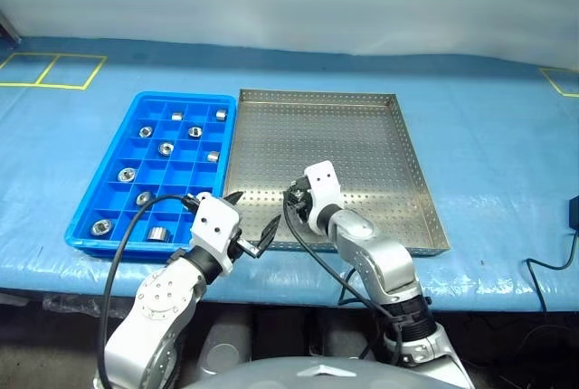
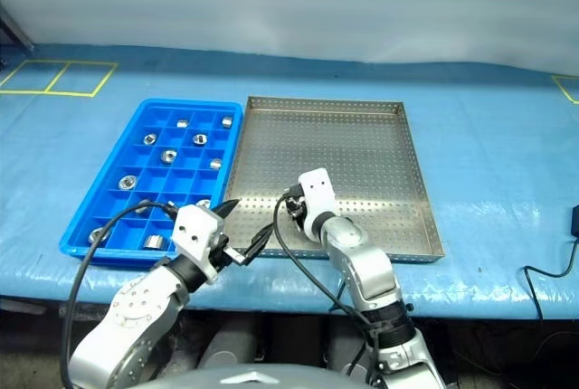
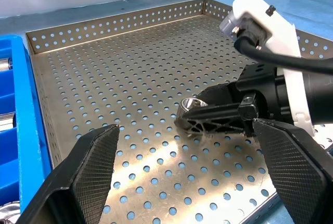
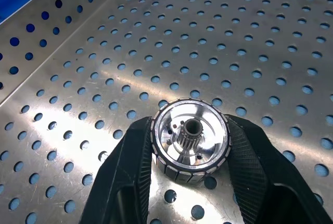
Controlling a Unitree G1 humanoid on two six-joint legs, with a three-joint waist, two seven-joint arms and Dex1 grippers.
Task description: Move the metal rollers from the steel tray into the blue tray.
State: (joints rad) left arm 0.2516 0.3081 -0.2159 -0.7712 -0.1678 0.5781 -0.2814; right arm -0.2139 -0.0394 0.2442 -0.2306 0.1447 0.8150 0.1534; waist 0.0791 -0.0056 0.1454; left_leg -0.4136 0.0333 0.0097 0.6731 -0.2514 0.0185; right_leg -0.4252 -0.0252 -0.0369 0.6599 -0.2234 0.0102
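The steel tray (image 1: 344,140) lies on the blue-covered table with the blue tray (image 1: 185,98) against its left side. My right gripper (image 4: 190,126) is low over the steel tray's front left part, shut on a metal roller (image 4: 190,140) that sits between its two fingers on the perforated floor. The same metal roller (image 3: 191,103) appears in the left wrist view. My left gripper (image 1: 254,213) is open and holds nothing, at the steel tray's front left corner, just left of the right gripper. Several metal rollers (image 1: 166,147) lie in compartments of the blue tray.
The table's front edge (image 1: 507,267) runs just below both trays. Yellow tape squares (image 1: 54,71) mark the cover at the far left. A black cable (image 1: 554,262) hangs at the right front edge.
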